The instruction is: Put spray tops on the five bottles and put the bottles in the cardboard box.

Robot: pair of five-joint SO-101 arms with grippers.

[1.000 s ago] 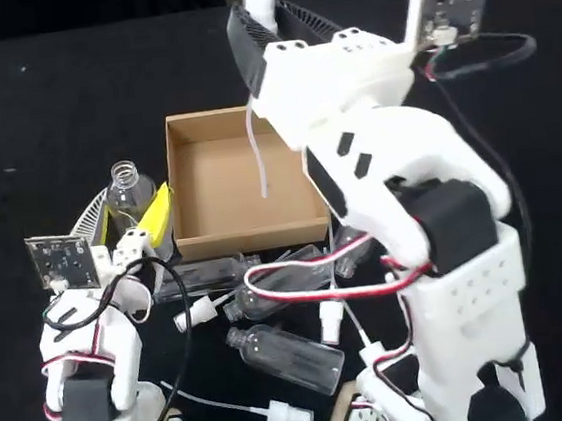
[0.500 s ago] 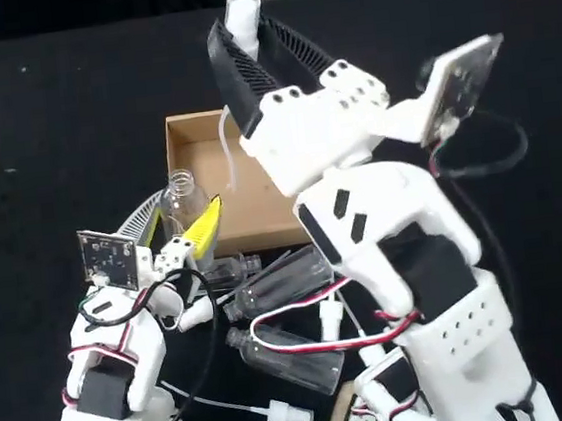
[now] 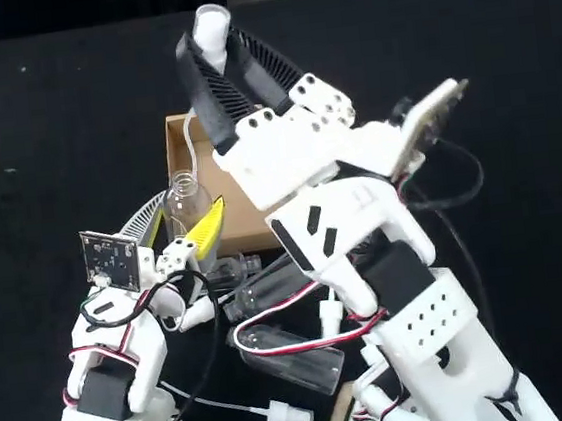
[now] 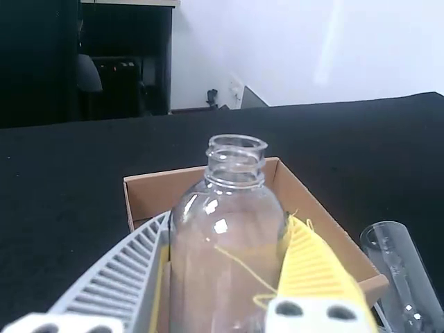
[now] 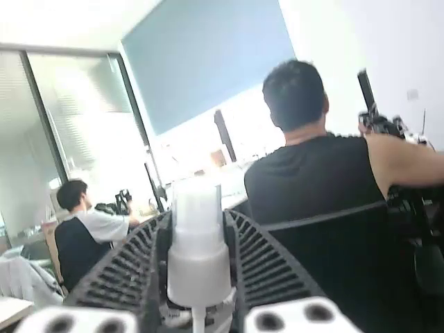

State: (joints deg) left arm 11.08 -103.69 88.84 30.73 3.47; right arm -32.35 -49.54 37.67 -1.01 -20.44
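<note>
Bottle (image 4: pixel 225 236), neck bare, stands upright, clamped in your left fingers (image 4: pixel 312 270) by the cardboard box (image 4: pixel 146 194) wall that faces the counter's (image 3: pixel 48 94) near edge. Your right fingers (image 5: pixel 125 267) pinch a spray top (image 5: pixel 198 243) high above the box. Loose bottles (image 3: pixel 286 356) lie toward the near edge.

In the high view we find the right arm (image 3: pixel 342 214) covering much of the cardboard box (image 3: pixel 176 146) and parts of the lying bottles (image 3: pixel 297 362) on the surface (image 3: pixel 68 92). In the wrist views, the clear bottle (image 4: pixel 225 236) loses its base, a second bottle (image 4: pixel 399 270) its near end, and the spray top (image 5: pixel 198 250) its tube, all past the frame edge.
</note>
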